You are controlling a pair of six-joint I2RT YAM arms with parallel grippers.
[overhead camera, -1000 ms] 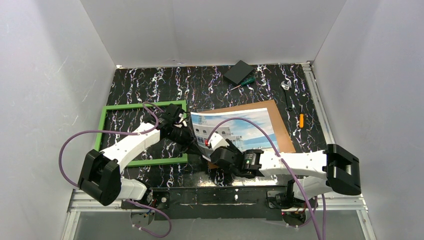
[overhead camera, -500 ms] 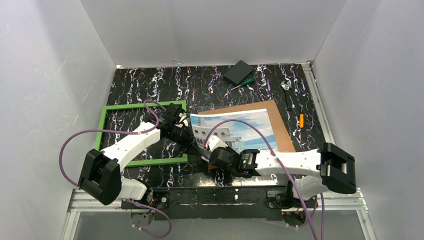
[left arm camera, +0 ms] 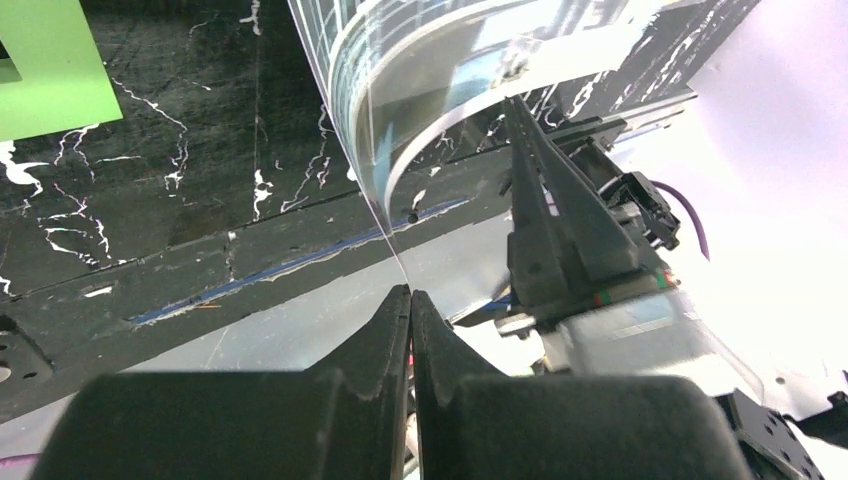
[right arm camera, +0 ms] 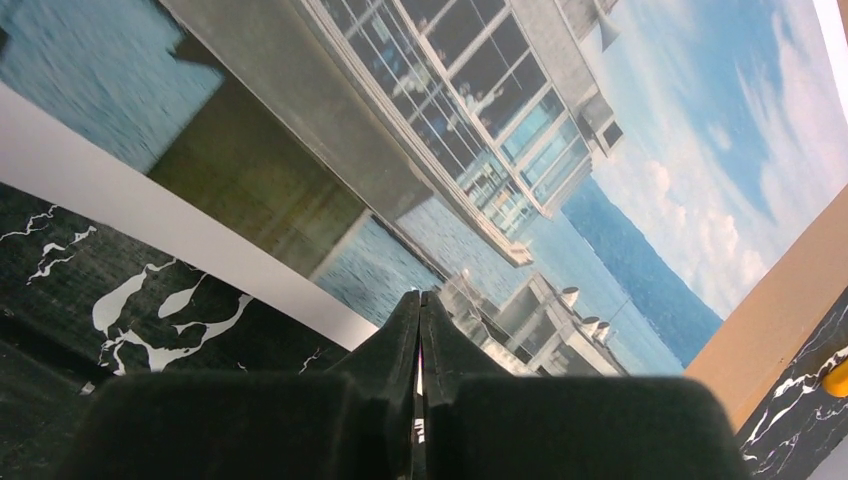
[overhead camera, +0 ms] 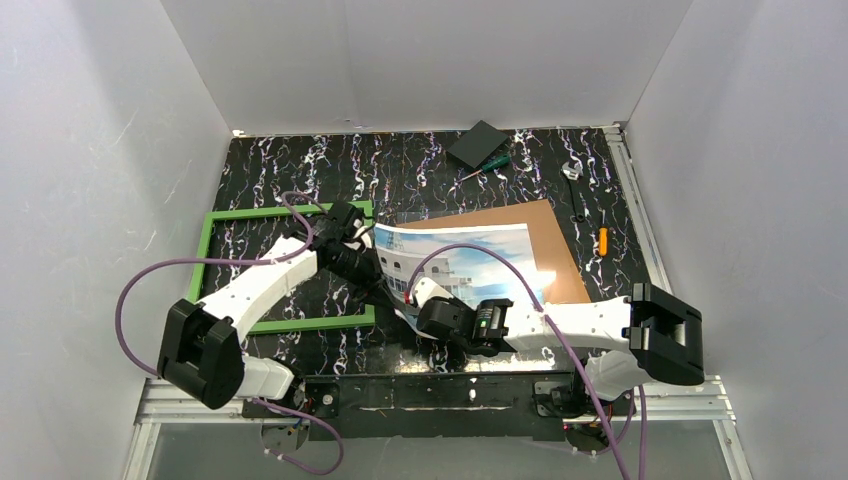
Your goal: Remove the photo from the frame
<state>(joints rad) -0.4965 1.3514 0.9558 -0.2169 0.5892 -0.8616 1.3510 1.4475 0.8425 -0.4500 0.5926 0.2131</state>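
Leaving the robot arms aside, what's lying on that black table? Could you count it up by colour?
Green: 2, frame and screwdriver (its handle)
Brown: 1, backing board
Black: 2, square block and wrench (its handle)
Orange: 1, small piece
Clear: 1, small item, too small to identify
Many-coloured: 1, photo
Total: 8 that I can make out

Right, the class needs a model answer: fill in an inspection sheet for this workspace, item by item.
Surface: black marbled table.
Job's things: photo out of green frame, left edge curled up, resting partly on brown backing board.
Clutter: black box, screwdriver, wrench, orange item near far and right edges.
Grippers: left gripper, jaws shut on photo's edge; right gripper, jaws shut over photo, grip unclear.
Cables: purple cable loops across photo.
Surroundings: white walls.
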